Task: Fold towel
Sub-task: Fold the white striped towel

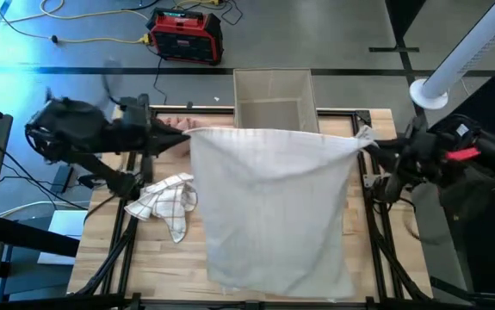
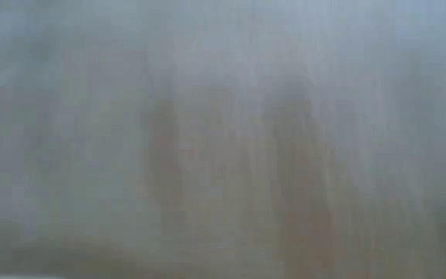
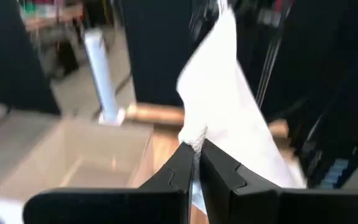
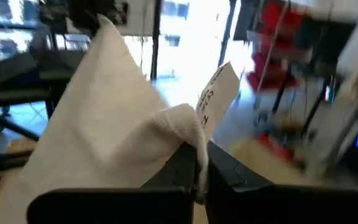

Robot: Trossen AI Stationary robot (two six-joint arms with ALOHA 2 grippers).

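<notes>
From above, a white towel [image 1: 273, 207] hangs stretched between the two arms over the wooden table [image 1: 101, 250], its top edge taut near the far side and its lower part draping toward the near edge. At the towel's upper left corner is the left gripper [image 1: 185, 132], pinched tight on the cloth; at the upper right corner is the right gripper [image 1: 368, 142], likewise clamped on it. A second, checked cloth [image 1: 168, 200] lies crumpled on the table just left of the towel. A pale bin [image 1: 273, 99] stands at the far edge behind the towel, and a red-and-black case [image 1: 187, 34] sits on the floor beyond.

At table height, pale blurred fabric fills the whole low view; nothing else can be made out.

On the left wrist, the left gripper [image 3: 197, 163] has its fingers pressed together on a towel [image 3: 228, 106] corner, the cloth rising away from them toward the other arm. The bin [image 3: 73, 162] shows beside.

On the right wrist, the right gripper [image 4: 198, 171] is closed on the towel [image 4: 104, 124] corner, where a white label [image 4: 216, 96] sticks up.
</notes>
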